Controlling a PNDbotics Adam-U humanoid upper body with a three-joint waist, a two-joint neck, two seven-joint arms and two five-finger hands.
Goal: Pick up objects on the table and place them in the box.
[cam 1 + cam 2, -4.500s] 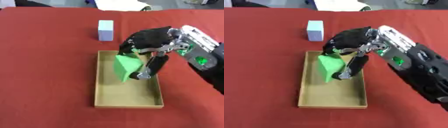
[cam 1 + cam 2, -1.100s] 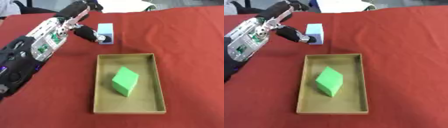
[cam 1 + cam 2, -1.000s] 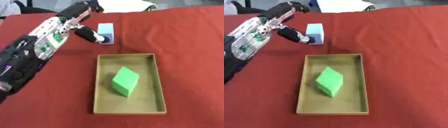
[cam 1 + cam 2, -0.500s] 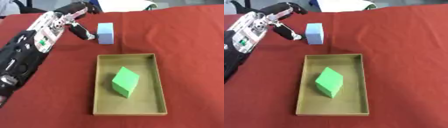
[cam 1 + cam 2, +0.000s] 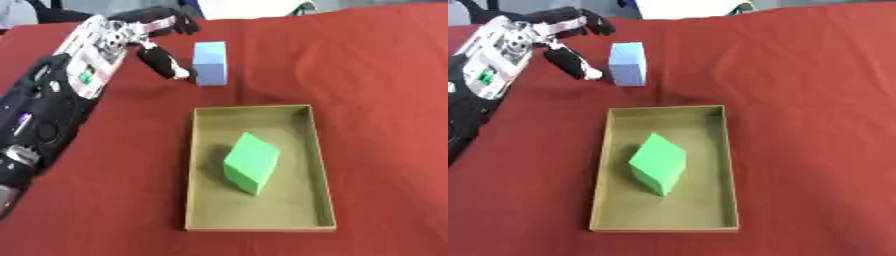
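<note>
On the red surface (image 5: 367,75), just beyond the box's far rim, I see the pale blue block (image 5: 210,63), roughly cube-shaped, with a face turned toward me. It sits outside the tan box (image 5: 322,165), near that box's far left corner. My left robot hand (image 5: 144,37) lies to the block's left: the thumb (image 5: 166,64) reaches down toward the block's lower left edge, its tip just beside it, though I cannot tell whether they touch. The fingers (image 5: 584,22) spread above and behind the block's top, uncurled, closed round nothing. Inside the box, a green block (image 5: 251,163) rests flat on the floor, one corner pointing toward the far rim.
</note>
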